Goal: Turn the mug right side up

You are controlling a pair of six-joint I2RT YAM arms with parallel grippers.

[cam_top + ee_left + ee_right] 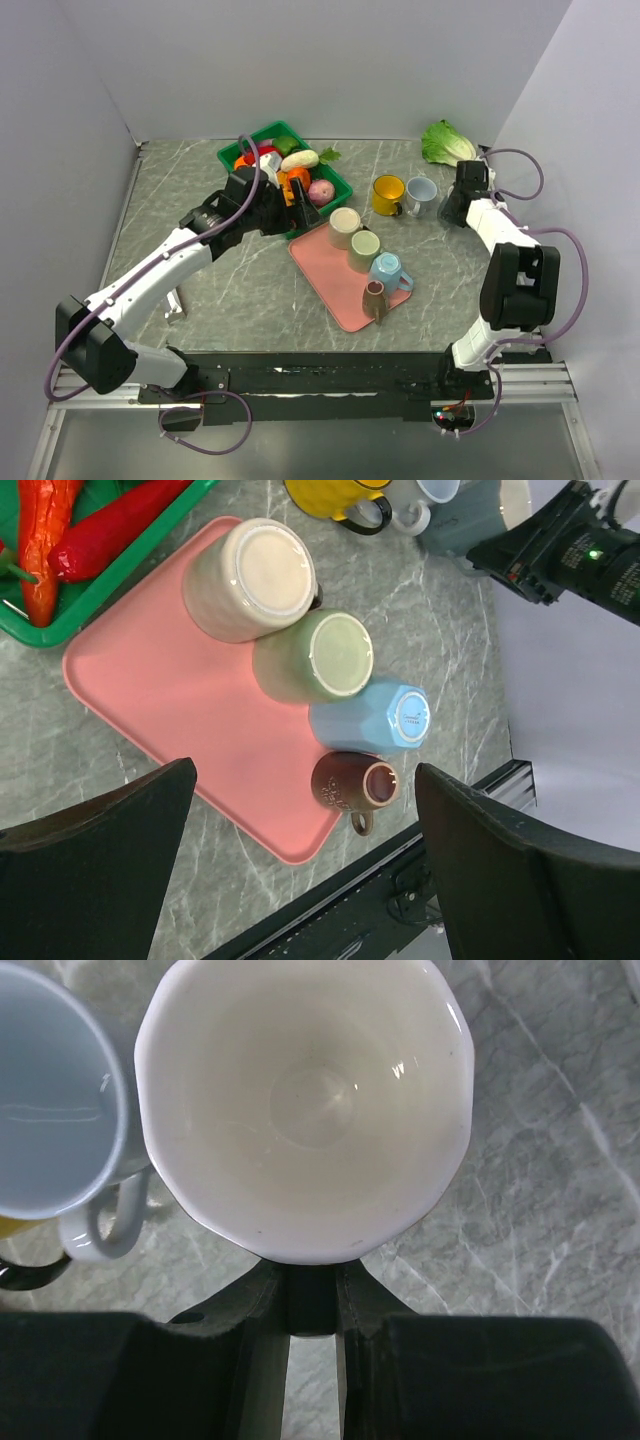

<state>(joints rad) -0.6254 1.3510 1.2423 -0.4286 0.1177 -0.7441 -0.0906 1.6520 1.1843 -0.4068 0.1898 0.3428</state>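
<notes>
My right gripper is shut on the handle of a mug with a white inside. The mug is upright with its opening facing up, at the far right of the table. I cannot tell whether it rests on the table. In the top view my right gripper covers it. The left wrist view shows its grey side. My left gripper is open and empty, held high over the pink tray, and it shows in the top view.
A pale blue mug and a yellow mug stand upright just left of the held mug. On the tray stand cream, green, blue and brown mugs, bottoms up. A green vegetable basket and a lettuce are at the back.
</notes>
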